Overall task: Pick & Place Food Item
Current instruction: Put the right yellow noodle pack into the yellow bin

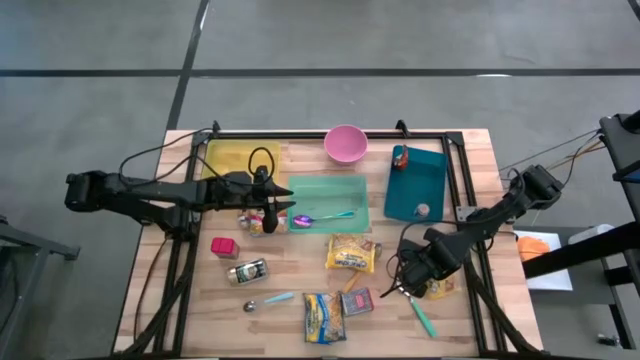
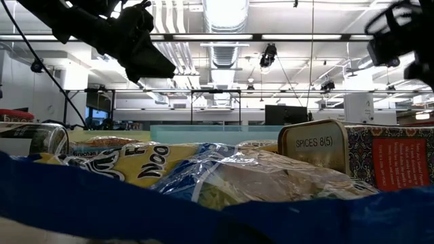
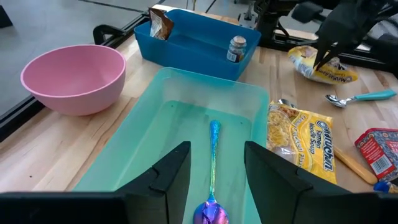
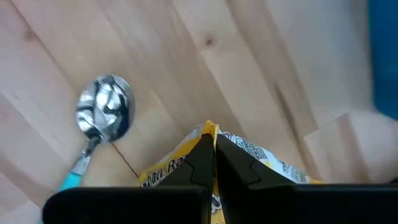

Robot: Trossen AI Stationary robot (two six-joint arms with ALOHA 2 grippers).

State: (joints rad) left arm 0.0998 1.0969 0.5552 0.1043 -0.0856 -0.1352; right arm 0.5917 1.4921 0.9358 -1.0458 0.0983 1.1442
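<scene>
The left gripper [image 1: 268,204] hovers over the near end of the teal tray [image 1: 352,188], its fingers parted and empty above a shiny spoon [image 3: 212,163] lying in the tray. Across the table the right gripper [image 1: 412,284] is clenched on the edge of a yellow food packet [image 1: 438,287] near the table's right front corner, beside a teal-handled spoon [image 1: 422,316]; the wrist camera shows the fingers [image 4: 200,163] pinching the packet's top seam.

The grip looks thin, taken on the seam alone, so a slow straight lift would probably serve best, keeping the packet hanging steady and clear of the spoon. Which container it should go to is not evident; the blue bin [image 1: 432,196], already holding a small jar [image 3: 236,48] and a packet, seems likeliest.

From above, the arm covers most of the held packet. The table-level camera is blocked by wrappers and a spice tin [image 2: 315,144]
</scene>
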